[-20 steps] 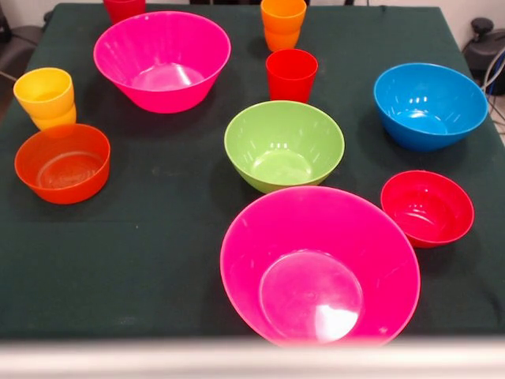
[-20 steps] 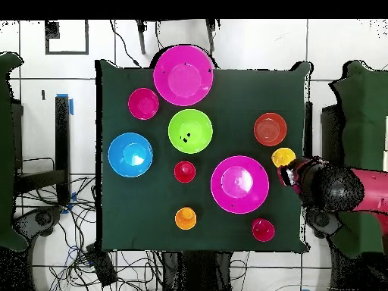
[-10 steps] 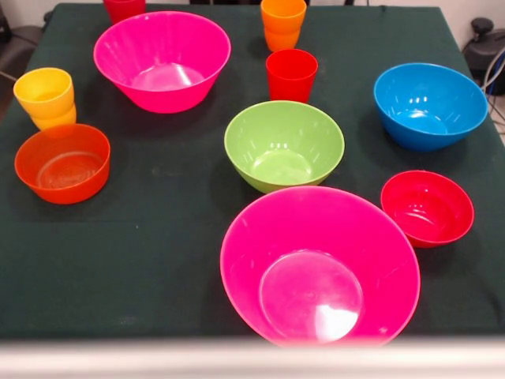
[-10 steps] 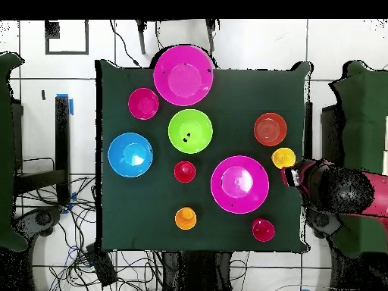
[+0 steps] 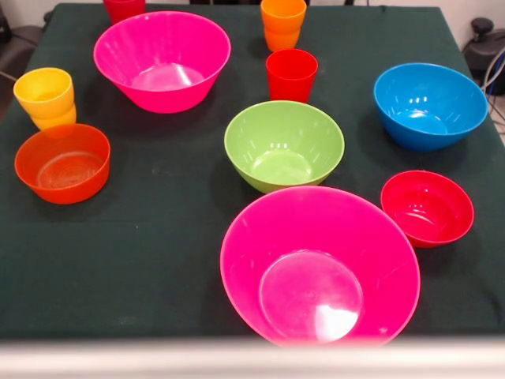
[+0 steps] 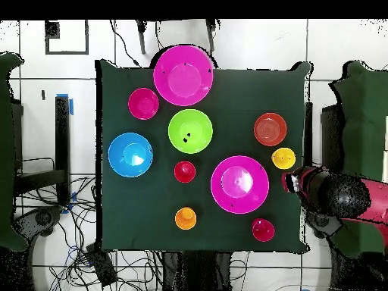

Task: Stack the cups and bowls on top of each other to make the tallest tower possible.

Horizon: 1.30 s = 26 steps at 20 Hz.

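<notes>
Gripper (image 6: 289,182) at table edge beside yellow cup (image 6: 283,158), outside front view; finger state unclear, perhaps empty.

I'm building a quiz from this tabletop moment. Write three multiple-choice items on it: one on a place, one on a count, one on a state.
1. In the front view, what stands right behind the green bowl?
A. a red cup
B. a yellow cup
C. a blue bowl

2. How many pink bowls are on the table?
A. one
B. two
C. three

3. How do the bowls stand?
A. all piled in one tower
B. all turned upside down
C. all open side up, apart on the cloth

Key:
1. A: the red cup stands just beyond the green bowl's far rim.
2. B: one pink bowl is far, the other pink bowl near.
3. C: every bowl's inside shows, and none rests in another.
</notes>
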Tool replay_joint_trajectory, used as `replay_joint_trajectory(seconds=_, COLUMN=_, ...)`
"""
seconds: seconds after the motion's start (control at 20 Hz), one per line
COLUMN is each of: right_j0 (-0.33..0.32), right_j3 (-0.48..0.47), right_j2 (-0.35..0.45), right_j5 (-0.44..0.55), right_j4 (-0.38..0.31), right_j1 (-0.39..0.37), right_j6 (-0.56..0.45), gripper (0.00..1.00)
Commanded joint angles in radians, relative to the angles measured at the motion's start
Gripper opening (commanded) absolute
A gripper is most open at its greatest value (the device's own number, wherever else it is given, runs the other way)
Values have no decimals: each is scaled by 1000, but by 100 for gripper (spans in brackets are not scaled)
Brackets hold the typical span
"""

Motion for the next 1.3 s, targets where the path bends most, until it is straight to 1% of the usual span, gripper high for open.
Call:
replay_joint_trajectory(seconds=0.05, right_j0=74, right_j3=46, right_j2=-78, right_j5=-101, right_j4=-33, right_j1=90, right_j6=156, gripper=100)
replay_joint_trajectory(seconds=0.5, right_j0=94, right_j3=30, right_j2=-130, right_j5=-182, right_j4=-45, right_j1=159, right_j6=136, gripper=100)
replay_joint_trajectory(seconds=0.85, right_j0=108, right_j3=21, right_j2=-161, right_j5=-223, right_j4=-45, right_j1=199, right_j6=124, gripper=100)
replay_joint_trajectory(seconds=1.05, right_j0=116, right_j3=26, right_j2=-174, right_j5=-238, right_j4=-43, right_j1=202, right_j6=119, gripper=100)
replay_joint_trajectory(seconds=1.3, right_j0=115, right_j3=4, right_j2=-185, right_j5=-264, right_j4=-54, right_j1=246, right_j6=95, gripper=100)
